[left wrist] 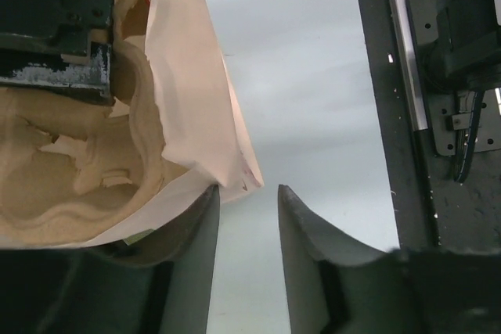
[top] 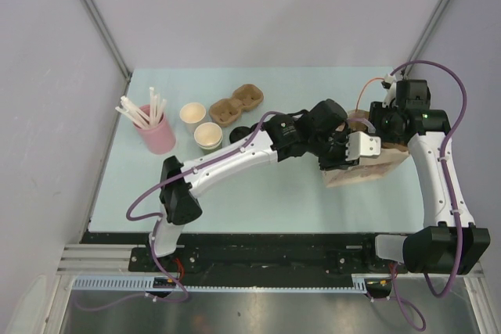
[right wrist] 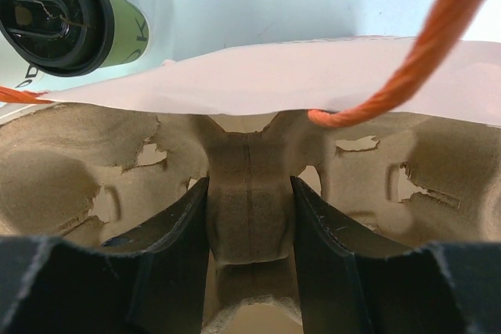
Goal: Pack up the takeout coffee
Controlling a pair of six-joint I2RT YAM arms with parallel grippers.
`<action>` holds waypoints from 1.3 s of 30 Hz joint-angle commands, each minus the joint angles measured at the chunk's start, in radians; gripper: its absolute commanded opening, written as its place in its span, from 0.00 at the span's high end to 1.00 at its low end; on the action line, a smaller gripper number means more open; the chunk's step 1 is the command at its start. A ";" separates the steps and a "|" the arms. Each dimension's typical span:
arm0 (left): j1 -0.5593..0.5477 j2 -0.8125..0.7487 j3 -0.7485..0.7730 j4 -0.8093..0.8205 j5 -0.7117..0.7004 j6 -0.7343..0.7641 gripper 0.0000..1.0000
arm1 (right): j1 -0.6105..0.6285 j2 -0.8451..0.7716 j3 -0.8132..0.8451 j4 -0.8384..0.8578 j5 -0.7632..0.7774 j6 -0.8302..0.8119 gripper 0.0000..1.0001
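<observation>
A green-sided takeout coffee cup [right wrist: 117, 33] with a black lid [right wrist: 55, 15] stands on the table just outside the pale paper bag [right wrist: 274, 80]. Inside the bag [top: 368, 168] sits a brown pulp cup carrier [right wrist: 63, 170]. My right gripper [right wrist: 249, 181] is shut on the carrier's centre ridge. My left gripper [left wrist: 248, 189] hangs open beside the bag [left wrist: 196, 91], with the bag's corner touching its left fingertip [left wrist: 210, 193] and poking in between the fingers. No white-sided lidded cup shows in any view.
A pink cup of white straws [top: 156, 134] stands at the left. Two lidless paper cups [top: 192, 115] [top: 208, 136], a second pulp carrier [top: 235, 105] and a loose black lid [top: 243, 132] sit mid-table. An orange cord [right wrist: 407, 60] crosses the bag's rim.
</observation>
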 commanded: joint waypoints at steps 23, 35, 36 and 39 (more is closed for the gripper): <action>0.052 -0.088 0.100 -0.019 0.293 0.148 0.36 | -0.014 -0.015 -0.002 -0.053 -0.005 0.026 0.89; 0.048 0.066 0.178 -0.017 0.155 0.177 0.21 | -0.010 -0.026 -0.005 -0.067 0.001 0.018 0.89; 0.046 0.076 0.177 -0.017 0.143 0.182 0.21 | -0.010 -0.026 -0.004 -0.067 0.001 0.019 0.89; 0.043 0.086 0.163 -0.019 0.109 0.191 0.25 | -0.010 -0.028 -0.005 -0.069 -0.002 0.021 0.89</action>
